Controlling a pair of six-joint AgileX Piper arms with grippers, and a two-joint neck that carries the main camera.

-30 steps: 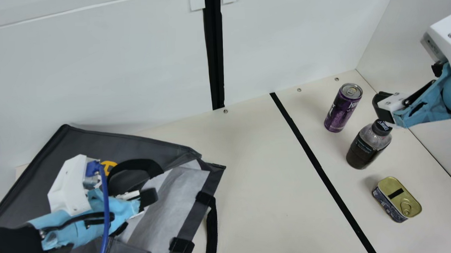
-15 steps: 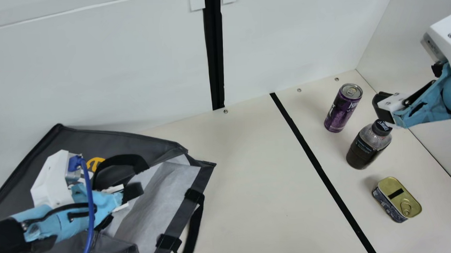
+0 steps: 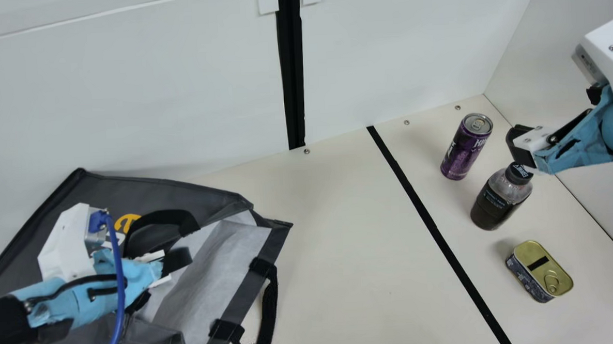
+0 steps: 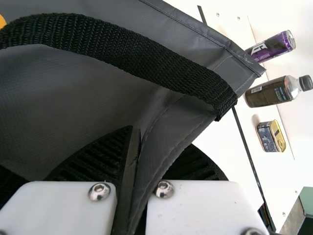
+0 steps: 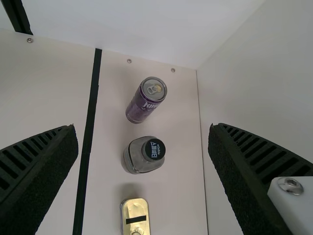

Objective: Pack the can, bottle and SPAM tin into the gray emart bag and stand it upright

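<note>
Eight o'clock, main view: the black left gripper (image 3: 158, 281) clamped the gray fabric bag (image 3: 152, 194)! The black right gripper (image 3: 524, 147) gaped near the dark capped bottle (image 3: 496, 202) and purple cylindrical can (image 3: 463, 152) at three; the gold-topped rectangular tin (image 3: 538, 270) sat at four!

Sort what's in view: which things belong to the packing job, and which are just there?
For the job:
- gray fabric emart bag
- purple metal can
- clear, black-capped bottle
- gold-topped rectangular SPAM tin

Just there:
- long, straight black tape strip
- small round silver screws
</note>
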